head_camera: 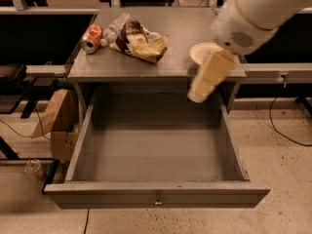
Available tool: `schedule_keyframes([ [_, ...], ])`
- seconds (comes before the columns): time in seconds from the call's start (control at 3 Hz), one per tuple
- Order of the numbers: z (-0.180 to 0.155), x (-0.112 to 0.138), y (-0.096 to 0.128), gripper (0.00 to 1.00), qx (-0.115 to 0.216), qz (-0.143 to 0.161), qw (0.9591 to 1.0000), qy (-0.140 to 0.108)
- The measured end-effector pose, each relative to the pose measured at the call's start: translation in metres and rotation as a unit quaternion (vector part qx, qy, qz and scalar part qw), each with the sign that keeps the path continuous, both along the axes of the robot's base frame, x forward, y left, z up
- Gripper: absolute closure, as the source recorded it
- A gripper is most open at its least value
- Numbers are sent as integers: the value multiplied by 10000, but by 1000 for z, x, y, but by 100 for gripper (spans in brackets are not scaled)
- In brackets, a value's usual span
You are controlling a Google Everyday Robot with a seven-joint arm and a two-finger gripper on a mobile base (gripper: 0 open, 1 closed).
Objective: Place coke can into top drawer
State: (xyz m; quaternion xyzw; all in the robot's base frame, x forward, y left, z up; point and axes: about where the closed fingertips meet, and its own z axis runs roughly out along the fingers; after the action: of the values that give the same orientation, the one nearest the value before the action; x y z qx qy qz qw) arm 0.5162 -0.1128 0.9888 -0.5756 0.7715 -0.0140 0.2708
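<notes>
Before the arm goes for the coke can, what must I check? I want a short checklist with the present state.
1. Top drawer pulled open: ok.
2. Coke can in view, lying at the back left of the table: ok.
3. Tool near the can: not ok; it hangs at the right, by the white bowl.
4. Can apart from the plastic bottle: cannot tell; they lie close together.
5. Can in the drawer: not ok.

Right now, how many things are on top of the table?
4: a soda can at the left edge, a plastic bottle beside it, a snack bag in the middle, and a white bowl on the right, partly behind the gripper above the drawer.
</notes>
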Motion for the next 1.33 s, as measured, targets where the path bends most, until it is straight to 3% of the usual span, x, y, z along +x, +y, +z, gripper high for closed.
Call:
schedule_keyframes([
  [0.33, -8, 27, 54, 0, 652, 3, 9975, -264],
  [0.67, 6, 63, 99, 0, 1312, -339, 9868, -889],
  [1.0, 16, 67, 101, 0, 1417, -324, 9838, -1045],
  [1.33, 16, 66, 101, 0, 1403, -318, 9842, -1030],
])
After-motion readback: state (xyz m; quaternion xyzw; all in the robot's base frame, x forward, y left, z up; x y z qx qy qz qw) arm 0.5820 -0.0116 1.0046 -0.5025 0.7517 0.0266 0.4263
